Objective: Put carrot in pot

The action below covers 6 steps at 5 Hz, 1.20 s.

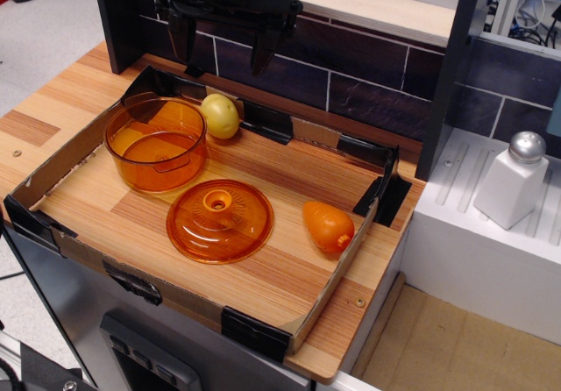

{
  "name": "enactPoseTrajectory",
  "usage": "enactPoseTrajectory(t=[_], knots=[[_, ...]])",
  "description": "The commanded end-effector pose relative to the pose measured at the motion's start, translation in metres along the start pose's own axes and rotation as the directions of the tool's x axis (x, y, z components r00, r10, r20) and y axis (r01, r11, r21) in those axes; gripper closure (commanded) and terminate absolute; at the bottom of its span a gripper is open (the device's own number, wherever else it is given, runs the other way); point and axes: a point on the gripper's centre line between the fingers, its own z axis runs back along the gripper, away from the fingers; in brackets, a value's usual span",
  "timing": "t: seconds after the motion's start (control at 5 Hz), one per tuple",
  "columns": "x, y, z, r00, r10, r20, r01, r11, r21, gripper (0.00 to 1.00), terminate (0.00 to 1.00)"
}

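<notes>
The carrot (327, 225), a stubby glossy orange cone, lies on its side at the right of the wooden tray floor. The pot (156, 143), round and transparent orange, stands upright and empty at the tray's back left. My gripper (223, 47) hangs at the top of the view above the tray's back edge, black fingers pointing down, open and empty. It is well apart from both the carrot and the pot.
A flat orange lid (219, 220) with a centre knob lies between pot and carrot. A pale-yellow round fruit (220, 115) sits behind the pot. The low cardboard tray wall (331, 286) rings the work area. A white salt shaker (514, 181) stands on the right-hand white ledge.
</notes>
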Motion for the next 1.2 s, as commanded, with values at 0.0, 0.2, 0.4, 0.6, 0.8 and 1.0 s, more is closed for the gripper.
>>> enactPoseTrajectory(t=[0.0, 0.2, 0.4, 0.6, 0.8, 1.0], knots=[[0.000, 0.000, 0.000, 1.000, 0.000, 0.000, 0.000, 1.000, 0.000, 0.00, 0.00], [-0.008, -0.014, 0.000, 0.974, 0.226, 0.014, -0.226, 0.974, -0.008, 0.00, 0.00], [-0.017, -0.033, -0.001, 0.912, 0.407, 0.056, -0.405, 0.914, -0.032, 0.00, 0.00], [-0.036, -0.054, -0.006, 0.856, 0.515, 0.045, -0.514, 0.857, -0.024, 0.00, 0.00], [-0.067, -0.073, -0.009, 0.828, 0.560, -0.002, -0.560, 0.828, -0.027, 0.00, 0.00], [-0.091, -0.083, -0.013, 0.820, 0.570, -0.049, -0.572, 0.820, -0.019, 0.00, 0.00]])
